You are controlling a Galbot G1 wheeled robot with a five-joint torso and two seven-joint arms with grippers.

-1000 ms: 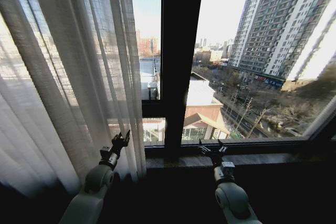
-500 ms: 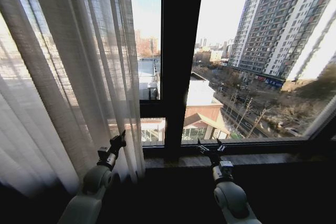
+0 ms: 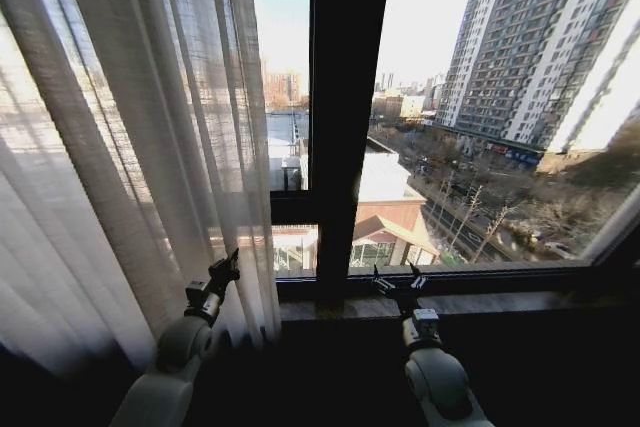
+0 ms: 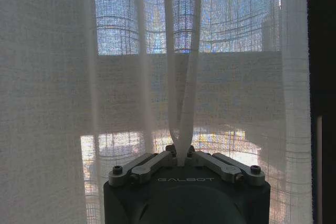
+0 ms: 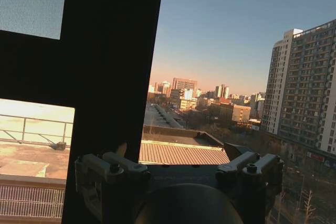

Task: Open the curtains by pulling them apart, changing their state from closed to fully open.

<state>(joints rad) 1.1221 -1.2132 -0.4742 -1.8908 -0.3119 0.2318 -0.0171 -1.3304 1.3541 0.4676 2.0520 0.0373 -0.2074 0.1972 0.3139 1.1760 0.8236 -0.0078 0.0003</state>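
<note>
curtains: left panel bunched left, right half of window bare | left gripper: pinching a pleat | right gripper: spread, empty, at sill | progress: pull just beginning

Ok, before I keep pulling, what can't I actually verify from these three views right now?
- Right-hand curtain panel: cut off by the head view's right edge, so full opening is unconfirmed.
- Top of the left curtain and its rail: above the head view's top edge.
- Left gripper: shut on a pleat; the fold hides how much fabric it holds.
- Right gripper: open near the window frame; its fingertips show low in the right wrist view.
</note>
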